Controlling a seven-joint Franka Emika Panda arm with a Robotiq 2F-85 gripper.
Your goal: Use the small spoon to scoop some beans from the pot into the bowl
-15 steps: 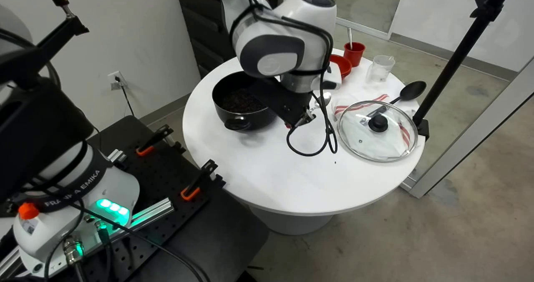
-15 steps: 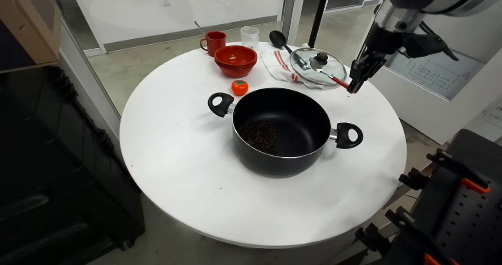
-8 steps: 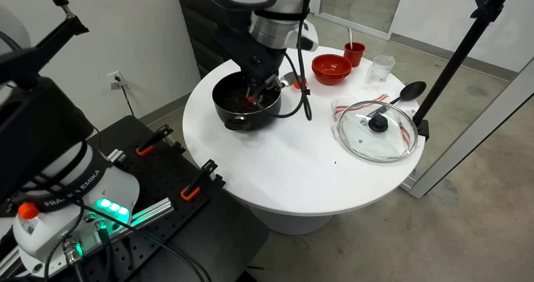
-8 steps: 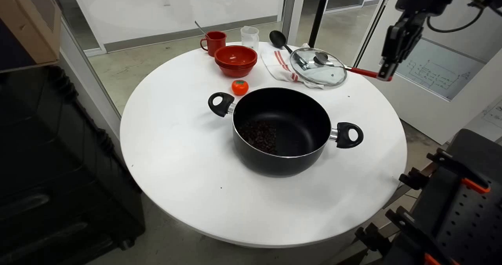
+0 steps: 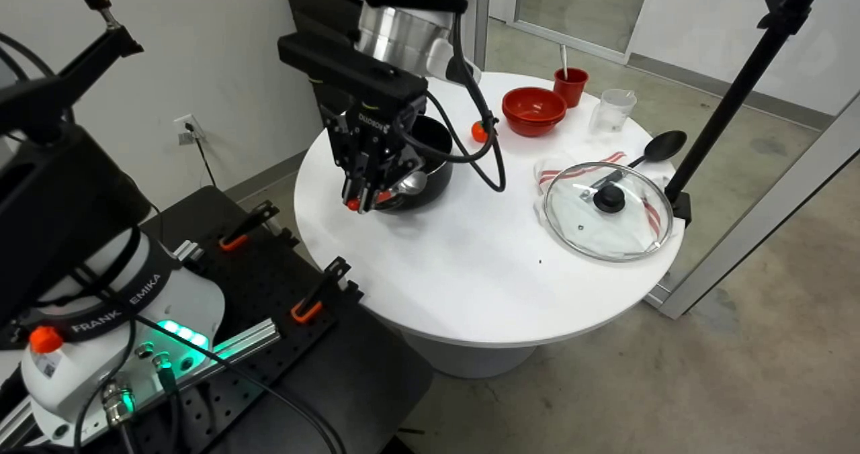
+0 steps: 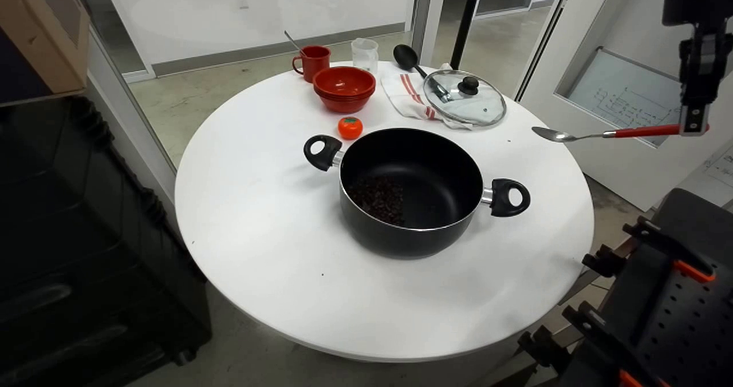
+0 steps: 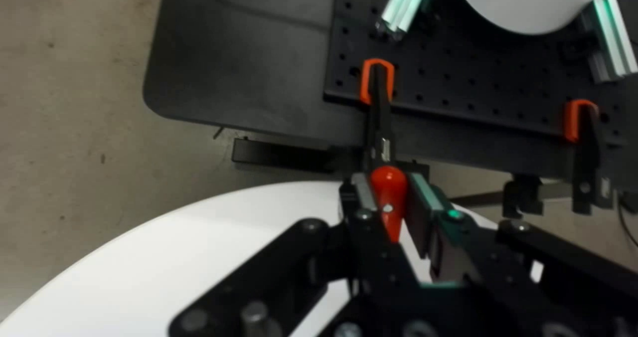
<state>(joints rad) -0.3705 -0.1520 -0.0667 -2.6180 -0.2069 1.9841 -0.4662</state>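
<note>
My gripper [image 6: 694,125] is shut on the red handle of the small spoon [image 6: 647,131], raised above table height near the table's edge. The spoon is roughly level, its silvery head pointing away from the fingers. The wrist view shows only the red handle end, pinched between the fingers [image 7: 366,195]. The black pot [image 6: 412,239] stands on the table, apart from the spoon; dark beans [image 6: 378,199] lie along one side of its bottom. In an exterior view my gripper [image 5: 359,202] partly covers the pot [image 5: 438,184]. Beyond the pot stands the red bowl [image 6: 345,83], stacked on others.
A tomato-like ball [image 6: 350,127] sits between pot and bowls. Behind are a red mug [image 6: 316,62] and a clear container [image 6: 365,55]. A glass lid [image 6: 487,103] and black ladle [image 6: 405,56] lie on a striped towel [image 6: 404,105]. Clamps [image 5: 322,289] line the robot's mount.
My gripper has carried the spoon away from the lid side, back toward the robot's base. The spoon has swung to nearly level. Pot, bowls and lid stay put.
</note>
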